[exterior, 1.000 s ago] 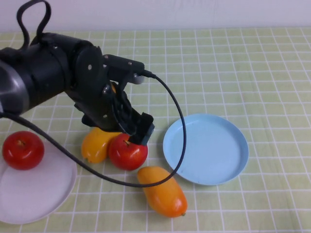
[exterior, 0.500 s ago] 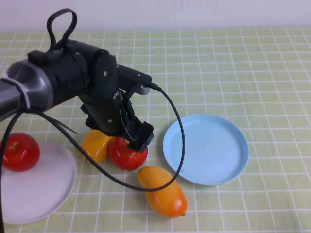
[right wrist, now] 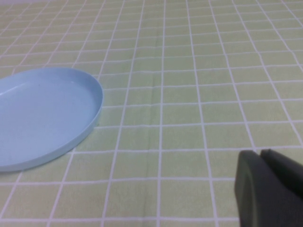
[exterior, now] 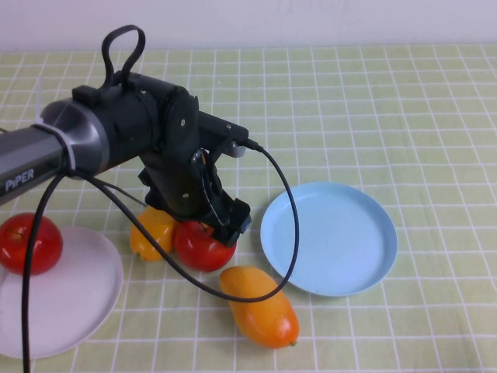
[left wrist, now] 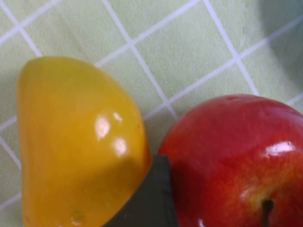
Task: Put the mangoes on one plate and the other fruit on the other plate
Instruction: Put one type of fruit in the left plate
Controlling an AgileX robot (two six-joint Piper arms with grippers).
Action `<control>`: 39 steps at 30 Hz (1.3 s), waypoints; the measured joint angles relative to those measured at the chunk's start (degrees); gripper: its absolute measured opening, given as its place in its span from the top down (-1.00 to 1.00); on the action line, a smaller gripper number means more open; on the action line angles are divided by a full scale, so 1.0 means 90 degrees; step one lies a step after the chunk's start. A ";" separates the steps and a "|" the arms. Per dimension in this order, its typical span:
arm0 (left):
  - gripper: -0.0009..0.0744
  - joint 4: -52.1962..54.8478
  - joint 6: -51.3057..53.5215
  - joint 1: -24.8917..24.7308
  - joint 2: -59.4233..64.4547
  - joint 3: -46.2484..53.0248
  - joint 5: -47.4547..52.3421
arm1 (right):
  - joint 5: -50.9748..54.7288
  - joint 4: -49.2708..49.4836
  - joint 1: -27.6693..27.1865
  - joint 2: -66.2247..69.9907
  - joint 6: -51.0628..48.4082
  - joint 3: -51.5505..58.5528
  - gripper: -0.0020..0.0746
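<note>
Between yellow mango point(left wrist: 75, 142) and apple point(left wrist: 236, 161), left pincer point(exterior: 203, 225) spread; right pincer point(right wrist: 270, 189) closed.

The left hand point(exterior: 213, 221) is down among the crowded fruit: one finger point(left wrist: 147, 201) wedged in the narrow gap between the yellow mango point(exterior: 153, 231) and the apple point(exterior: 203, 245), which nearly touch. The orange mango point(exterior: 260, 305) lies just beside them. The blue plate point(exterior: 329, 238) lies bare, with open counter point(exterior: 404, 116) beyond, where the right hand point(right wrist: 272, 189) sits.
</note>
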 joint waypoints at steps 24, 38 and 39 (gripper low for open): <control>-0.55 0.0383 -0.0026 0.0000 -0.0300 -0.0675 0.1149 | 0.0000 0.0000 0.0000 0.0000 0.0000 0.0000 0.99; -0.55 0.1013 -0.0614 0.0569 -0.1747 0.1027 0.1838 | 0.0000 0.0000 0.0000 0.0000 0.0000 0.0000 0.99; -0.55 0.1057 -0.0667 0.0620 -0.1807 0.1199 0.1838 | 0.0000 0.0000 0.0000 0.0000 0.0000 0.0000 0.99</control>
